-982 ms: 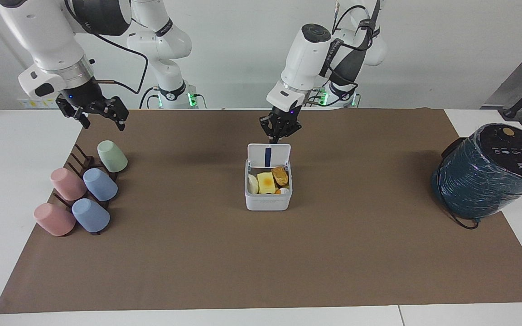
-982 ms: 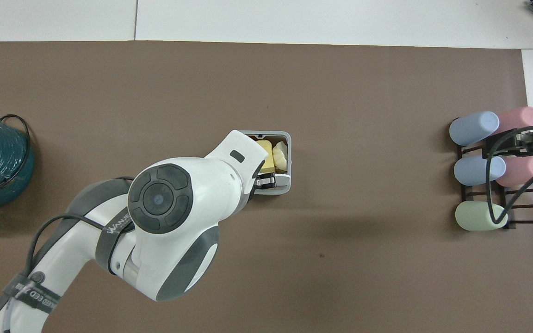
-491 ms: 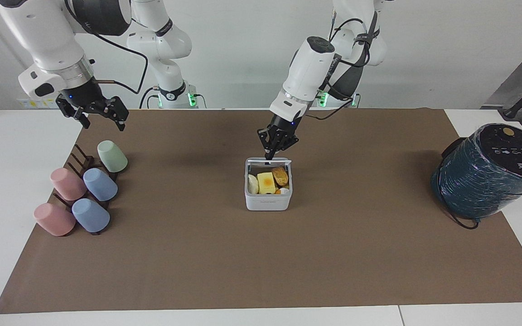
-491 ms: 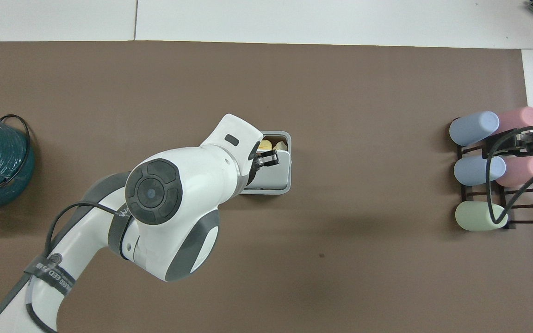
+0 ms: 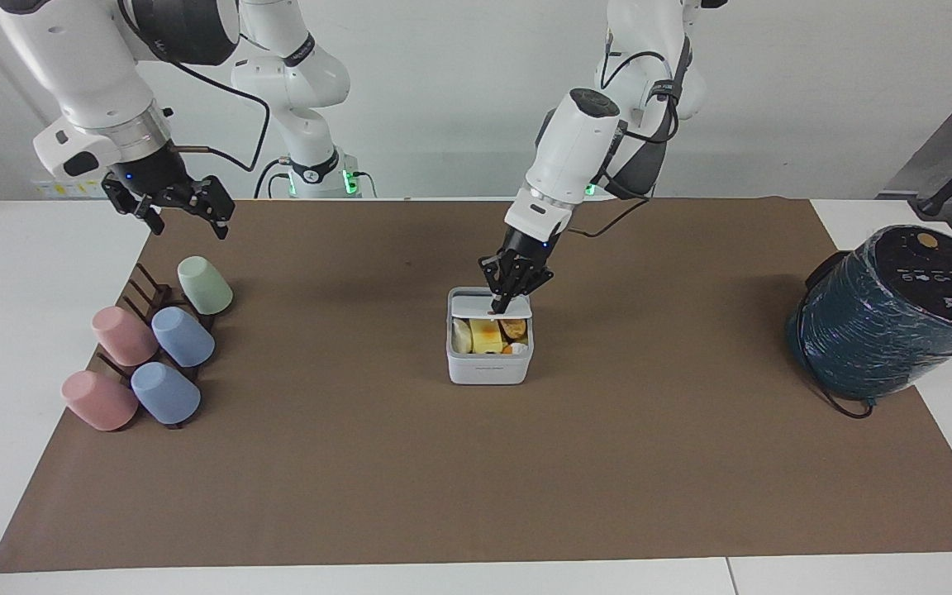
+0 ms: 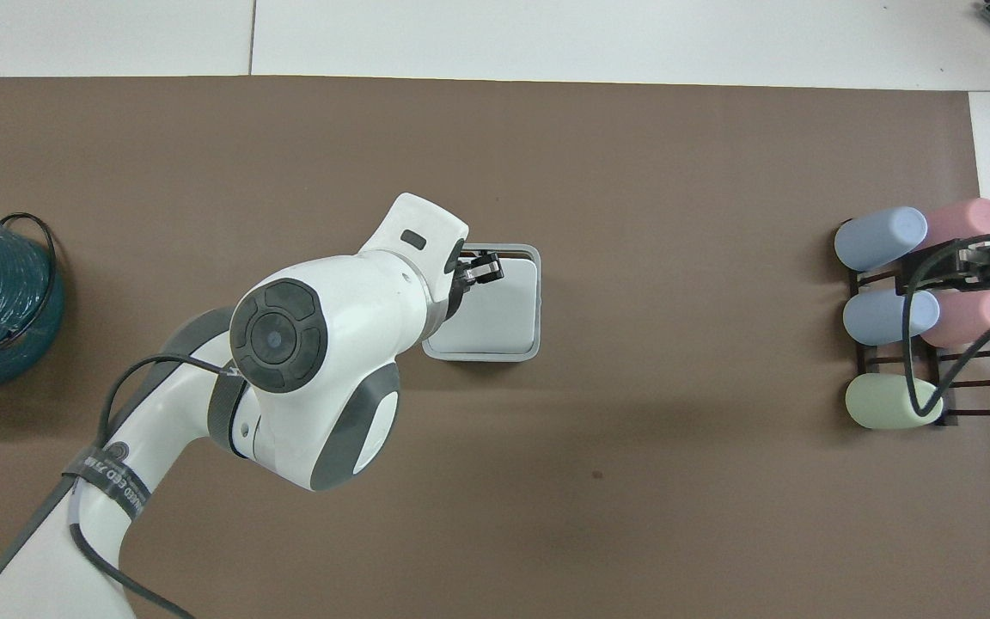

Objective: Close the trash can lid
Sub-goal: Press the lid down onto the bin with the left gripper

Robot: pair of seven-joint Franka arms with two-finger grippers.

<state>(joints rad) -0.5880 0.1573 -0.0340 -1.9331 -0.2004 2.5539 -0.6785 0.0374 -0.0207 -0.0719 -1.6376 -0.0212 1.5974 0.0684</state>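
Left claw (image 5: 502, 304), fingers pressed together, touches half-lowered lid (image 5: 476, 307) on trash can (image 5: 488, 368).

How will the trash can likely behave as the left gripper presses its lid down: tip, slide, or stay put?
The trash can probably stays put: it looks squat and flat-bottomed on the brown mat. The left gripper presses on the half-lowered lid, so sliding seems unlikely. The lid looks stiff and should pivot rather than bend.

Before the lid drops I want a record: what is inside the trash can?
Under the half-lowered lid, pushed by the left gripper, the trash can shows a yellow block, a pale piece and a brown piece. Anything deeper is covered.
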